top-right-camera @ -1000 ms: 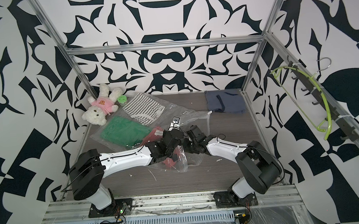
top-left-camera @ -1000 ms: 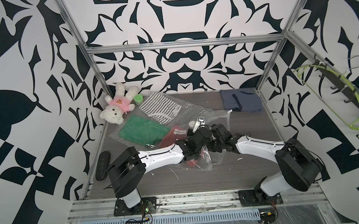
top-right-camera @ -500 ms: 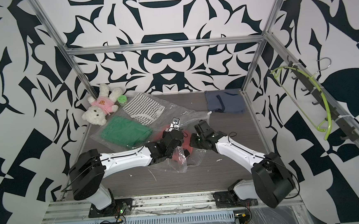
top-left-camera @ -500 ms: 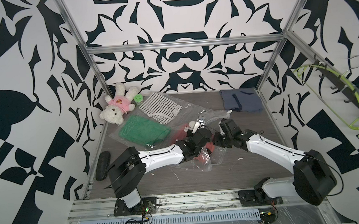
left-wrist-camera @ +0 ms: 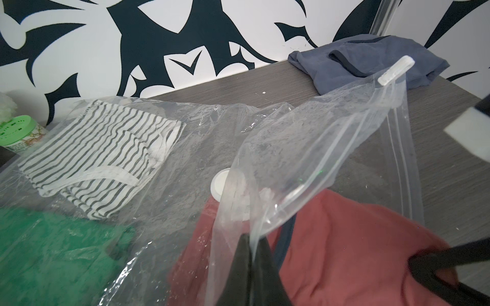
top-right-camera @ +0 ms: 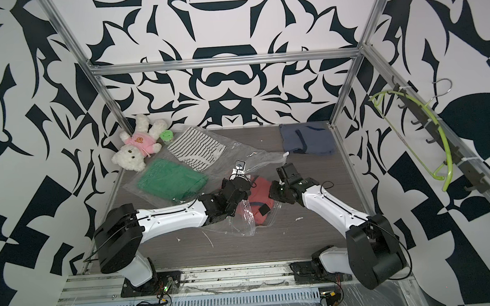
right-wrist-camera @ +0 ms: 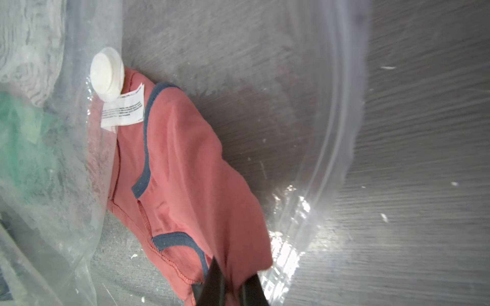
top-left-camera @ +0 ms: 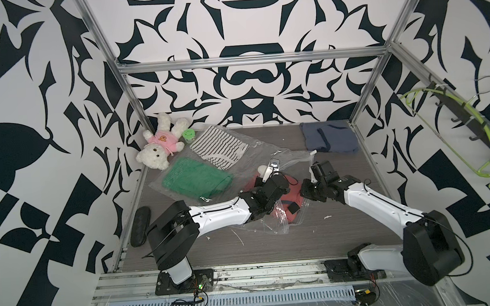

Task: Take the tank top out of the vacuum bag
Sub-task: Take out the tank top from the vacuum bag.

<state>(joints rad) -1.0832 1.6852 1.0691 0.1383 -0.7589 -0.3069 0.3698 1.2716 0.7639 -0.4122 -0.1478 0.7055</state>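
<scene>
Tank top (right-wrist-camera: 185, 172) pinched in closed right end effector (right-wrist-camera: 234, 271), vacuum bag (left-wrist-camera: 318, 137) film clamped by left end effector (left-wrist-camera: 253, 238)

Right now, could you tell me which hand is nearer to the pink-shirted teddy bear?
Left. The left hand pinches the vacuum bag nearer the teddy bear in the far left corner; the right hand grips the red tank top, further right.
</scene>
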